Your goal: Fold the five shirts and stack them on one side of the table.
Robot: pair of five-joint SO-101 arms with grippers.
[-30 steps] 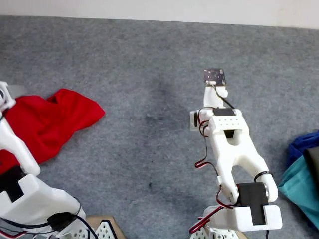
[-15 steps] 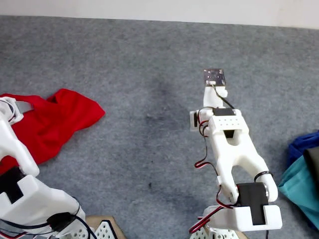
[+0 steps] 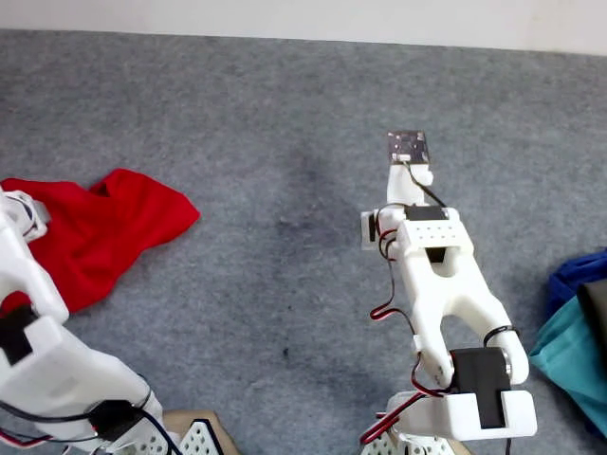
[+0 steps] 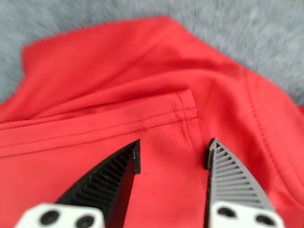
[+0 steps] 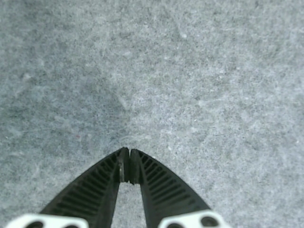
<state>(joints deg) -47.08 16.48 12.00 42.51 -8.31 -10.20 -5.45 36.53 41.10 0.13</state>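
Grey felt-like table covering (image 3: 237, 114) across the whole high view, with a pale strip of wall (image 3: 285, 19) along twelve o'clock. At nine o'clock lies a red fabric shirt (image 3: 104, 232), crumpled and unfolded, with one rounded lobe reaching toward the centre. Over its nine o'clock edge stands the white plastic left arm (image 3: 38, 322), rising from the seven o'clock corner and covering part of the cloth.

From the left wrist, the left gripper (image 4: 172, 154) with black ribbed fingers (image 4: 114, 185) spread moderately apart. Holds nothing, with the red fabric shirt (image 4: 142, 95) below (contact with the cloth impossible to tell) and a stitched hem corner just beyond the tips.

From five o'clock toward the centre stretches the white plastic right arm (image 3: 436, 275), red and black wires along it, well apart from the red cloth. From the right wrist, the right gripper (image 5: 128, 164) pinched together, tips touching, clamping nothing, above bare grey covering.

At three to four o'clock, cut off by the frame, a dark blue cloth shirt (image 3: 574, 270) and, just beside it, a teal cloth shirt (image 3: 569, 365), both bunched. Between them, a black object (image 3: 596, 313) (too little visible to identify).
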